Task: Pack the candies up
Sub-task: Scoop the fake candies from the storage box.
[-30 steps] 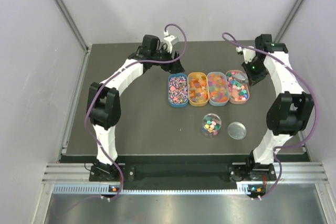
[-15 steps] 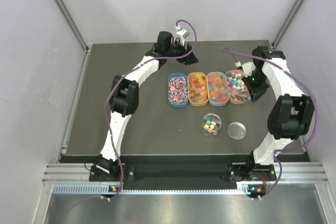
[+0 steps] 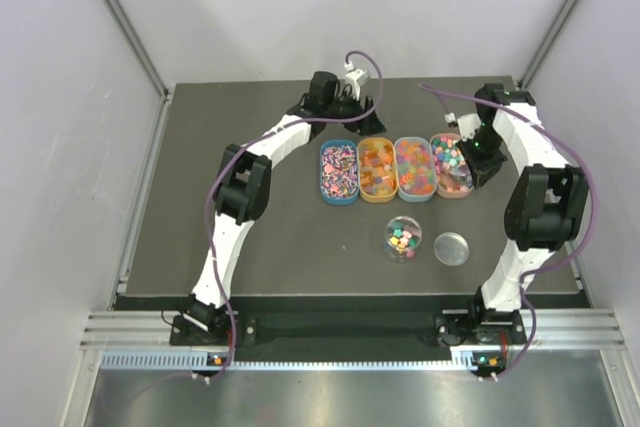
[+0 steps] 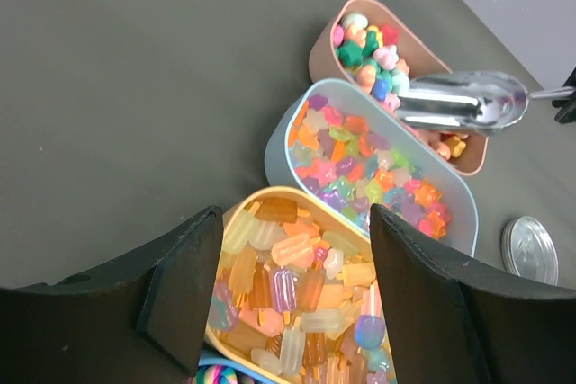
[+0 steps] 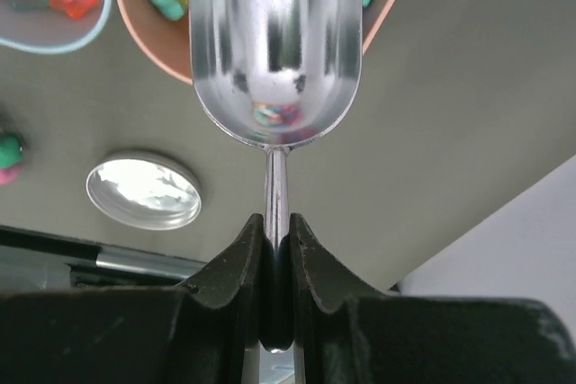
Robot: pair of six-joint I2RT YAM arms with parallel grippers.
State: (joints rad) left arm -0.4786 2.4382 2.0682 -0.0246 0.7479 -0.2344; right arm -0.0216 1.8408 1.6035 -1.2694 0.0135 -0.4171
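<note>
the step in hand looks like scooping. the right gripper [image 5: 276,233] is pinched tight on the thin handle of the silver scoop [image 5: 274,42]. the scoop's bowl hangs over the near end of the pink tray [image 4: 317,51], just above the pastel candies [image 4: 364,40] heaped in it. the bowl seems empty or nearly so. the right wrist view shows only coloured reflections in the metal, so whether it has bitten into the heap cannot be told.

the left gripper [image 4: 295,222] stands wide open with nothing between its fingers. it hovers over the yellow tray [image 4: 279,192], two places left of the pink tray, with the pale blue tray [image 4: 274,146] of rainbow gummies between them. it seems to have no part in this step.

the jar [image 3: 402,238] stands uncapped on the table [image 3: 260,237], in front of the pink tray and somewhat to its left, with a few candies in it. its lid [image 3: 451,248] lies flat straight in front of the pink tray.

the next move probably calls for the bowl to tip down and push through the heap in the pink tray. it would then need to come up level so nothing rolls off. from there it should travel forward and left from the pink tray to the jar's mouth, staying clear of the lid. the mouth is narrow next to the scoop, so a slow tilt right over its centre would be wise.
</note>
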